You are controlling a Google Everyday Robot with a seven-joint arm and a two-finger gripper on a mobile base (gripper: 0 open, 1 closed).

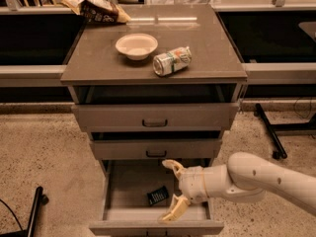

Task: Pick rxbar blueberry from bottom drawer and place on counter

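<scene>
I've got the gripper [171, 189] above the bottom drawer [148, 228], right side. Jaws spread wide, gripping nothing. The rxbar blueberry [158, 195] lies flat just left of them.

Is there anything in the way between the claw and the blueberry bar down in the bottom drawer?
Nothing visible. The claw is open over the open bottom drawer, just right of the rxbar blueberry, which lies alone on the drawer floor.
</scene>
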